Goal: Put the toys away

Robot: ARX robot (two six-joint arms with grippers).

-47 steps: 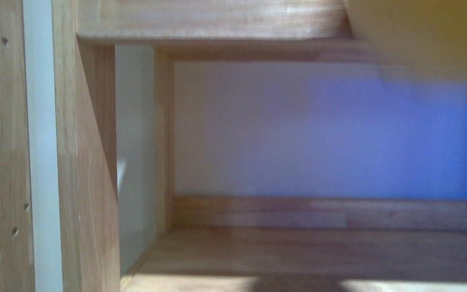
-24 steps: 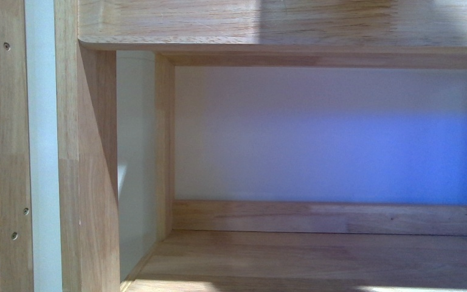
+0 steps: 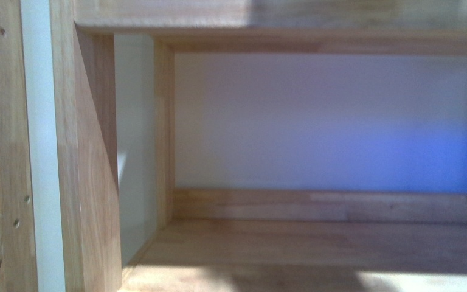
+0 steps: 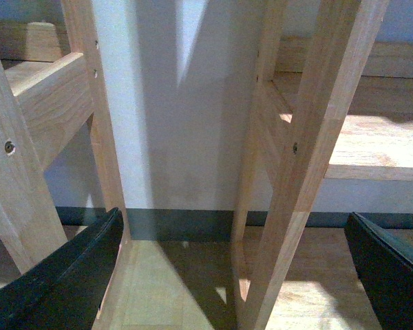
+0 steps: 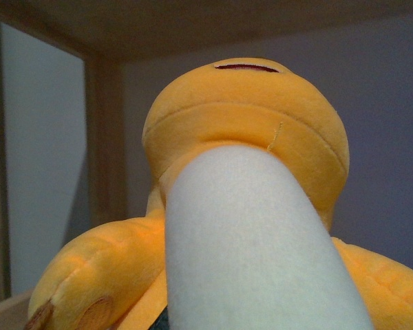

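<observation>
Toy [image 5: 241,206], as seen in the right wrist view:
- Rounded plush, orange-yellow, pressed close to the lens and filling most of the frame.
- A cream-white underside runs up the middle, with a thin dark-red stitched line across the top of the head.
- One paw [image 5: 89,289] is seen low down, with brownish-pink pads at its end.
- It is placed inside a wooden shelf compartment, with a board [image 5: 193,20] overhead, an upright [image 5: 103,137] to one side and a pale back panel [image 5: 385,124] behind.
- What it rests on is not shown.

Right fingers: hidden by the toy, so whether they are closed on it cannot be told.

Left fingers [image 4: 62,282]: spread wide with nothing between them. They are held low in front of the shelf's wooden legs [image 4: 310,158], the white wall [image 4: 172,137] and the floor [image 4: 172,289].

The front view shows a compartment with a wooden floor board [image 3: 316,243], a white back panel [image 3: 316,121] tinted blue at the right, and a side upright [image 3: 88,182].

Changes:
- Against 0.5 s ago, the top board [image 3: 280,18] and the rear rail [image 3: 328,207] are seen slightly higher in the frame.
- The picture has gone softer, and the sunlit patch at the front edge of the floor board is larger.
- The yellow blur seen in the upper right corner 1.0 s ago is gone.
</observation>
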